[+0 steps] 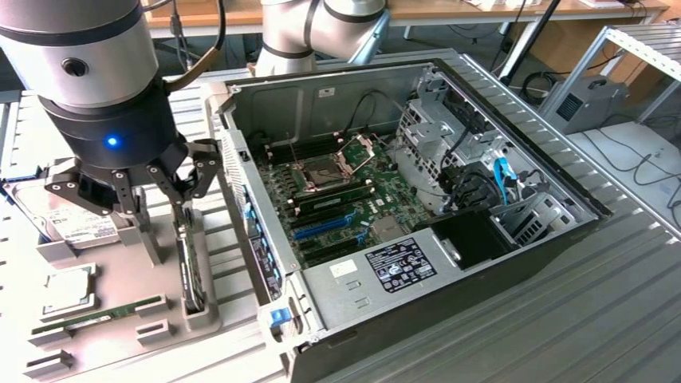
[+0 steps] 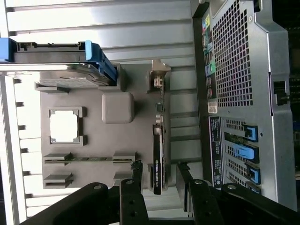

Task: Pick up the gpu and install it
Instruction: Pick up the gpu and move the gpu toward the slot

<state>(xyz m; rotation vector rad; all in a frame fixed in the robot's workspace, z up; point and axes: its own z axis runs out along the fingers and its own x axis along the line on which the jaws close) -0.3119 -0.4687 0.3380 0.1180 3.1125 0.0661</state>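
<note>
A: Which step?

B: Looks like the pick-up, at the approach. No sign of a lift or of any install.

A: Where to find the gpu (image 1: 191,267)?

B: On edge in a slot of the grey tray (image 1: 101,347), just beside the open case (image 1: 500,271), to the exterior view's left of it. From the wrist, seen edge-on as a thin dark strip.

A: And the gripper (image 1: 149,195)?

B: Just above the gpu, roughly in line with it. Spread wide, clamping nothing. From the wrist, fingers (image 2: 136,180) on either side of the gpu's near end, apart from it.

A: Anything else on that tray?

B: A hard drive (image 1: 80,227), a CPU (image 1: 69,287) and a RAM stick (image 1: 101,315). Of no concern for this step.

A: Needed for the next move?

B: Probably a straight drop with the gpu centred in the gap, well clear of the tray's blocks. Then a firm squeeze on the two flat faces. Judging by the snug slot, also a clean upward pull without twisting. Can't tell from here which slot in the case to aim for.
</note>
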